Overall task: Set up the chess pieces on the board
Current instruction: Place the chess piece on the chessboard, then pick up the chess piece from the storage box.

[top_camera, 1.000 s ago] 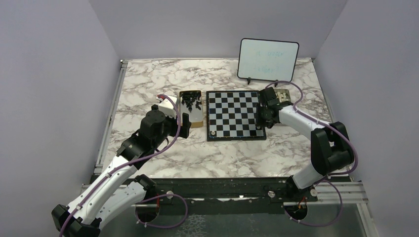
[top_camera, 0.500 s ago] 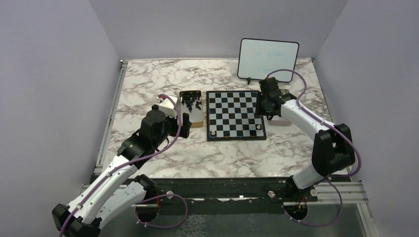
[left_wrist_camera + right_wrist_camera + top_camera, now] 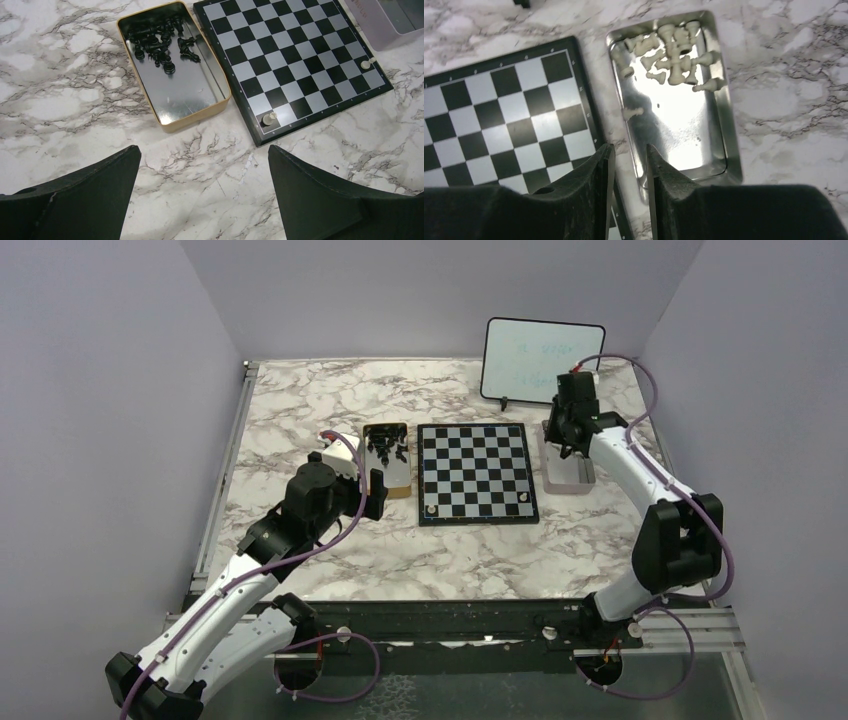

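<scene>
The board [image 3: 475,472] lies mid-table with one cream-white piece on its near left corner [image 3: 431,508] and one near its near right corner [image 3: 523,500]. Both pieces show in the left wrist view [image 3: 270,118] [image 3: 366,63]. My right gripper [image 3: 565,435] hovers over a metal tray [image 3: 729,125] that holds several white pieces [image 3: 674,55]. Its jaws [image 3: 629,150] are a narrow gap apart and hold nothing. My left gripper [image 3: 204,150] is wide open and empty above bare marble, near the board's near left corner.
A gold tin [image 3: 170,105] left of the board holds several black pieces [image 3: 160,42]. An upright whiteboard [image 3: 543,362] stands behind the board's right corner. Grey walls enclose the marble table on three sides.
My right gripper has left the board's near right corner and moved back and right over the tray of white pieces. A white piece now shows on that corner. The left arm has not moved.
</scene>
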`<state>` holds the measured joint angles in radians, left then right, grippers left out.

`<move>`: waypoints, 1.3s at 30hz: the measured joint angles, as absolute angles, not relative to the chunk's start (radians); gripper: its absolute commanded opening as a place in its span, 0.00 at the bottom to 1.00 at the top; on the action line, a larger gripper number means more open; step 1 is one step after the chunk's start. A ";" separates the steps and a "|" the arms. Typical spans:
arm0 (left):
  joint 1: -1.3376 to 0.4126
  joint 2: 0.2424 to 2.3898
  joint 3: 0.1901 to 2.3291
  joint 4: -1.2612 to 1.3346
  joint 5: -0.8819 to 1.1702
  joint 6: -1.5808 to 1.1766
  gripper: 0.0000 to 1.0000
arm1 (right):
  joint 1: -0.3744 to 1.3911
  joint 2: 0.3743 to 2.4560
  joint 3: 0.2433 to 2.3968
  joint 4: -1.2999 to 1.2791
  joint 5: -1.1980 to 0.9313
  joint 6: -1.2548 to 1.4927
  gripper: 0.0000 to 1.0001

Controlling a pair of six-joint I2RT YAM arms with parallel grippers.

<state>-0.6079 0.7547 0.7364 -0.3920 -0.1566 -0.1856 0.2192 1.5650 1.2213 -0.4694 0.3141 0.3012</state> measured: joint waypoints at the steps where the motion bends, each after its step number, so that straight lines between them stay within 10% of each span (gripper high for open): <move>1: -0.608 0.754 0.736 -0.392 -0.156 -0.186 0.99 | 0.197 1.571 1.230 -0.462 0.307 0.301 0.34; 39: -0.608 0.752 0.736 -0.391 -0.168 -0.185 0.99 | 0.023 1.951 1.439 -0.359 0.231 0.220 0.35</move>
<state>-0.6079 0.7517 0.7364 -0.3912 -0.1677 -0.1848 0.0231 1.9514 1.4391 -0.3588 0.2314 0.2195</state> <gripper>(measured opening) 0.990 0.344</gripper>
